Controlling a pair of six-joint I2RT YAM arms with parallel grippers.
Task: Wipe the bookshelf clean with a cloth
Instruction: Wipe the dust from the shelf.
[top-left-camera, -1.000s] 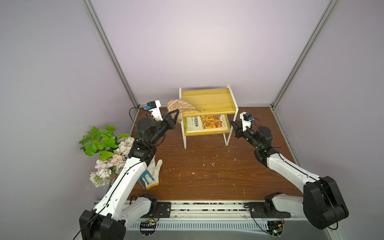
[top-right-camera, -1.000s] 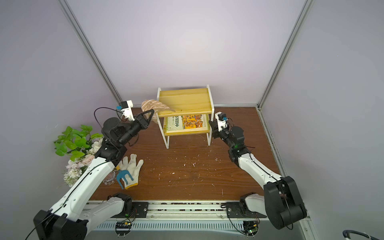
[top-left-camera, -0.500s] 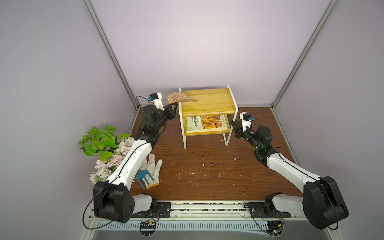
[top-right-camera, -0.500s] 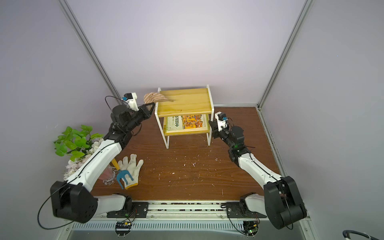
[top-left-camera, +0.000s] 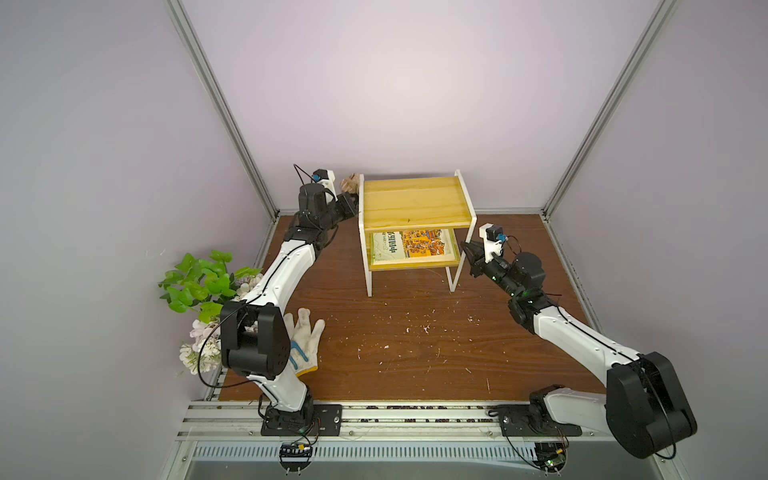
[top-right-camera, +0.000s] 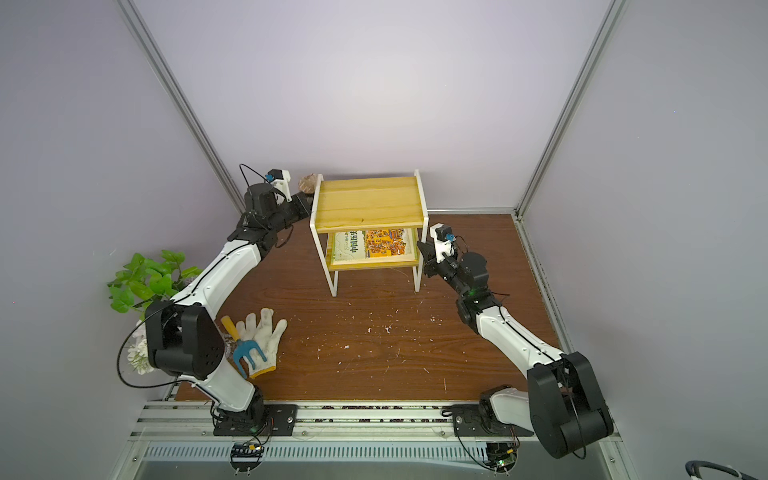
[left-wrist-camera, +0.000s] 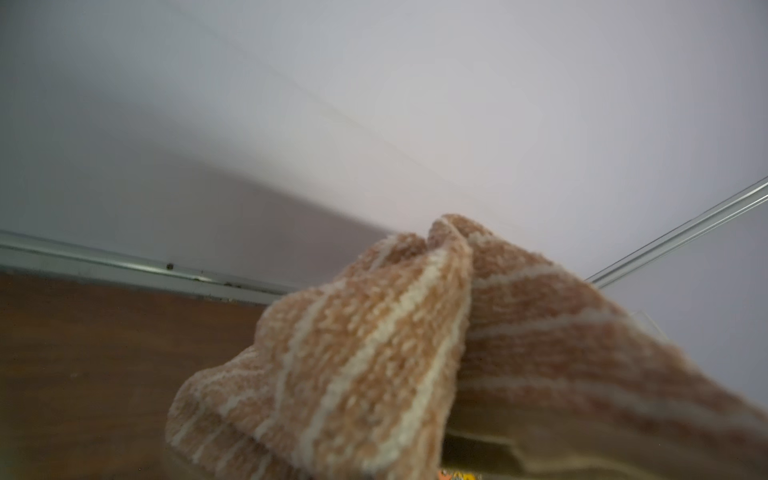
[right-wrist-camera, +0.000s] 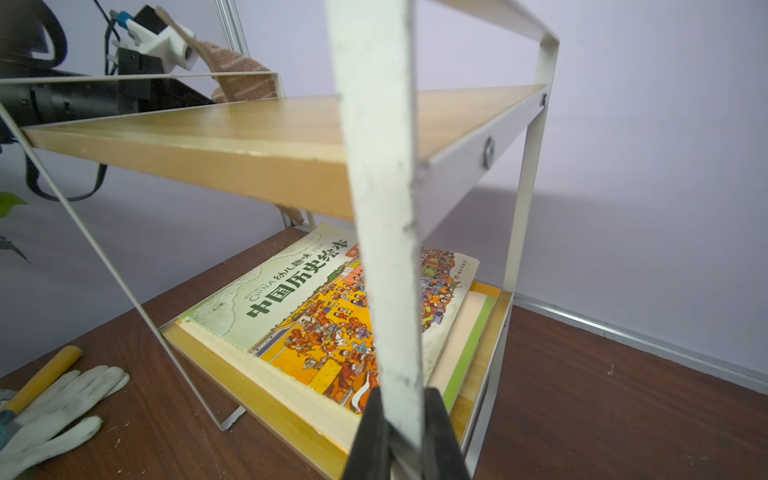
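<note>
Brown cloth just off the bookshelf top.
Left tool squeezes it; right tool holds a leg (steadying); top looks mostly clean, bottom board maybe left.

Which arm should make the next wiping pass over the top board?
Left: the left gripper is shut on the cloth beside the bookshelf; the right gripper is clamped on its front leg, probably bracing it.

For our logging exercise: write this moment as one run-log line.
left claw: shut on cloth | cloth: beside bookshelf top board, outside its rail | right claw: shut on bookshelf front leg
</note>
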